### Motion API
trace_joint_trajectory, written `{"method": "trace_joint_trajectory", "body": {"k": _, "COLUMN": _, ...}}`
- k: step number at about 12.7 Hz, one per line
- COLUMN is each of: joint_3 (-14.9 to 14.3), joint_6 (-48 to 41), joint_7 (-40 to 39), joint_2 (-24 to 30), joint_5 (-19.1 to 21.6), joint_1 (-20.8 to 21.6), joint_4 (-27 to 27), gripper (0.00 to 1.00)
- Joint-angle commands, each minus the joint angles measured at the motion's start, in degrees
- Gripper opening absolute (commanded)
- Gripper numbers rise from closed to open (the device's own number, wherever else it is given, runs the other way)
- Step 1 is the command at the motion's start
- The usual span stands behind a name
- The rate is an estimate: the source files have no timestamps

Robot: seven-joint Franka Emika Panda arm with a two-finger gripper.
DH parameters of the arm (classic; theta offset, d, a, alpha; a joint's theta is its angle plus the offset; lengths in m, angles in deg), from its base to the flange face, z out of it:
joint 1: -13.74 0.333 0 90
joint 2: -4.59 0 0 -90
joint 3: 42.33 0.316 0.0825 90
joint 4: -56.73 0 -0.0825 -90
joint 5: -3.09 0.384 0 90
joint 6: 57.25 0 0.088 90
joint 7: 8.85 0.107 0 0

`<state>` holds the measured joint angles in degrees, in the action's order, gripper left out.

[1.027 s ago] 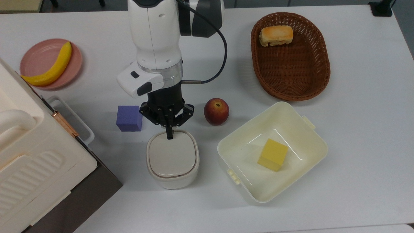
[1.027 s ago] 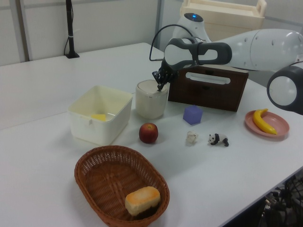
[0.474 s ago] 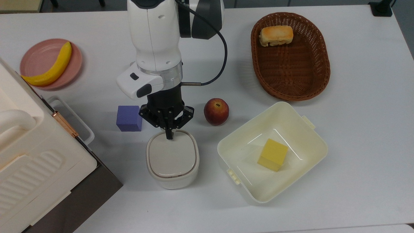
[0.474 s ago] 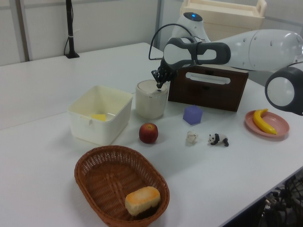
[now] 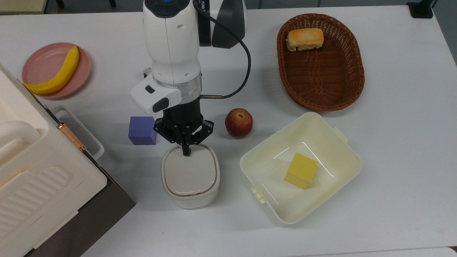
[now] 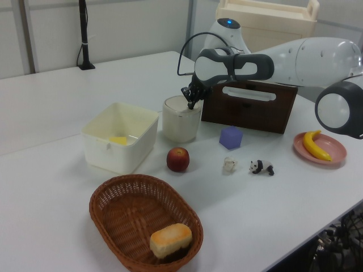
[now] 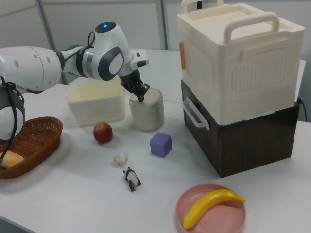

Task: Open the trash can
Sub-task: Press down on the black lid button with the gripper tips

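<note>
The trash can (image 5: 190, 176) is a small white rounded-square bin with a flat grey-beige lid, standing at the table's middle. Its lid lies flat and shut. My gripper (image 5: 186, 152) points down at a slant with its fingers shut together, the tip resting on the lid's edge nearest the arm, and nothing is held. In the left view the gripper (image 6: 190, 105) touches the top rim of the trash can (image 6: 181, 120). The right view shows the gripper (image 7: 141, 98) on the top of the trash can (image 7: 146, 110).
A purple cube (image 5: 142, 130) and an apple (image 5: 238, 123) flank the gripper. A cream tub (image 5: 337, 146) holding a yellow block sits on the top view's right. Farther off are a wicker basket (image 5: 321, 71) with bread, a pink plate (image 5: 43, 64) with a banana, and a big cream appliance (image 5: 35, 178).
The gripper has crept slightly further onto the lid's edge, and the wrist has shifted a little the same way. The lid stays flat and shut.
</note>
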<state>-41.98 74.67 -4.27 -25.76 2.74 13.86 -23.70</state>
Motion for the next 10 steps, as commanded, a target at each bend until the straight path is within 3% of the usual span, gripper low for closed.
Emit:
{"method": "trace_joint_trajectory", "body": {"k": 1, "joint_3": 0.09, "joint_6": 0.96, "joint_7": -1.06, "joint_2": -0.85, "joint_5": -0.97, "joint_1": 0.14, "joint_4": 0.80, "gripper": 0.00}}
{"method": "trace_joint_trajectory", "body": {"k": 10, "joint_3": 0.26, "joint_6": 0.88, "joint_7": -0.71, "joint_2": -1.56, "joint_5": -3.25, "joint_1": 1.02, "joint_4": 0.19, "gripper": 0.00}}
